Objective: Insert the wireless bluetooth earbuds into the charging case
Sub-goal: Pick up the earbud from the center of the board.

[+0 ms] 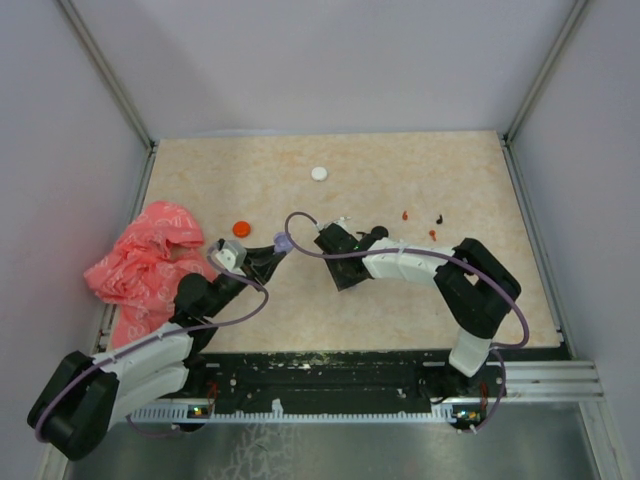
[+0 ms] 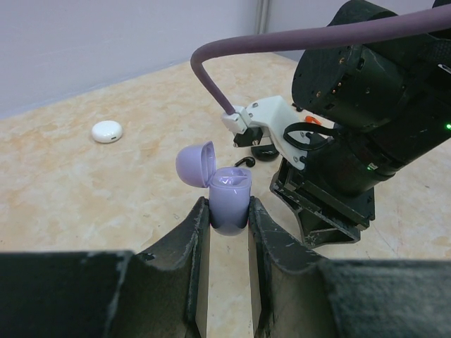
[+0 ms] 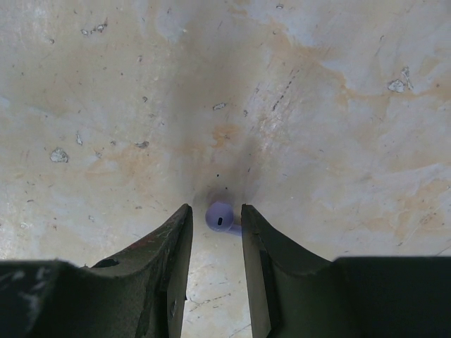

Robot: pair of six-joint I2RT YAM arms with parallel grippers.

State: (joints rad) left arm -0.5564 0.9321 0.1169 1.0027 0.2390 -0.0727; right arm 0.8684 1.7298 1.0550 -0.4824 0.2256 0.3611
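1. Left claw (image 2: 228, 207) is clamped on the lilac charging case (image 2: 230, 191), lid open; hold it level and steady.
2. Right claw (image 3: 215, 210) stands narrow around a lilac earbud (image 3: 220, 217); whether it really pinches, I cannot tell; I would confirm the grip, then lift slowly.

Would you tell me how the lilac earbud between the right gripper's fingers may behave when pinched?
The lilac earbud looks tiny, rounded and glossy, so it could well slip from the right gripper's flat fingers. It is probably very light, so a nudge may roll it across the smooth table.
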